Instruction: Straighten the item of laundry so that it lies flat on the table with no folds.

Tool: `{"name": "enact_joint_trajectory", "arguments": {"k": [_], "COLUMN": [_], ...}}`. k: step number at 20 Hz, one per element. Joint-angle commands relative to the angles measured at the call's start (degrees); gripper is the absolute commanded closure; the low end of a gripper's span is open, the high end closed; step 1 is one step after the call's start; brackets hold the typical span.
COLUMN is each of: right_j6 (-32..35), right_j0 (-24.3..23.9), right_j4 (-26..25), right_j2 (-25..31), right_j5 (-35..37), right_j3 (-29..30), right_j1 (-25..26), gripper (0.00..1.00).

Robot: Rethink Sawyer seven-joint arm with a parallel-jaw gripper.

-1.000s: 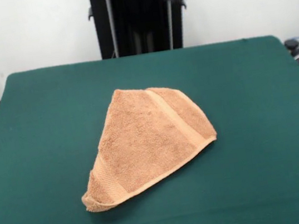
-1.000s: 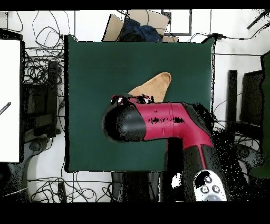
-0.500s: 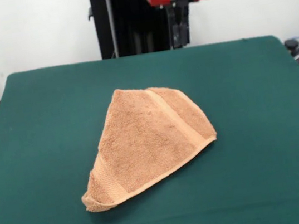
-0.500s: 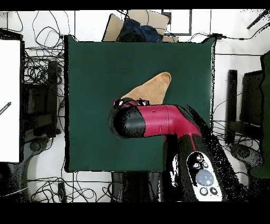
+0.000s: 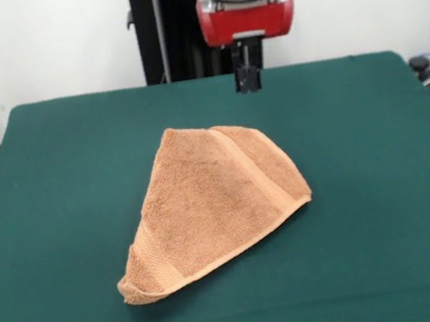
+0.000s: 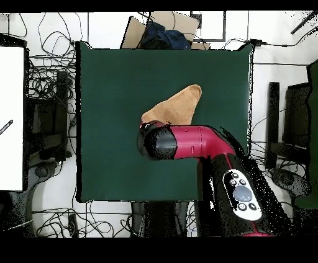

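A: Where is the towel (image 5: 215, 205) now?

B: It lies near the middle of the green table (image 5: 380, 185), folded over itself into a rough triangle. One woven band runs across the upper layer, and another shows near the low corner closest to the camera.

A: And the gripper (image 5: 247, 79)?

B: It hangs above the far part of the table, apart from the towel and holding nothing. I cannot tell if it is open or closed, because only a dark narrow tip shows under the red wrist. From overhead the arm (image 6: 186, 141) hides it.

A: How will the cloth handle?

B: I judge it light, soft and limp; the terry should not slip. A good hold would be a free corner of the top layer, to peel it back.

A: Any label or writing?

B: None that I can see.
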Motion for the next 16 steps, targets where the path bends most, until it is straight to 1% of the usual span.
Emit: {"name": "enact_joint_trajectory", "arguments": {"k": [1, 6, 11, 12, 16], "right_j6": [7.12, 7.38, 6.71, 6.86, 7.50], "right_j0": [1.33, 3.36, 4.26, 4.61, 5.94], "right_j4": [-0.99, -3.02, -3.37, -3.34, -3.14], "right_j2": [-3.05, -5.31, -6.51, -6.98, -8.43], "right_j5": [-0.93, -2.74, -2.99, -2.91, -3.14], "right_j3": [-0.28, -2.77, -3.51, -3.76, -4.31], "right_j1": [3.49, 6.78, 6.82, 6.83, 6.97], "gripper": [1.00, 1.00, 1.00, 0.00, 0.00]}}
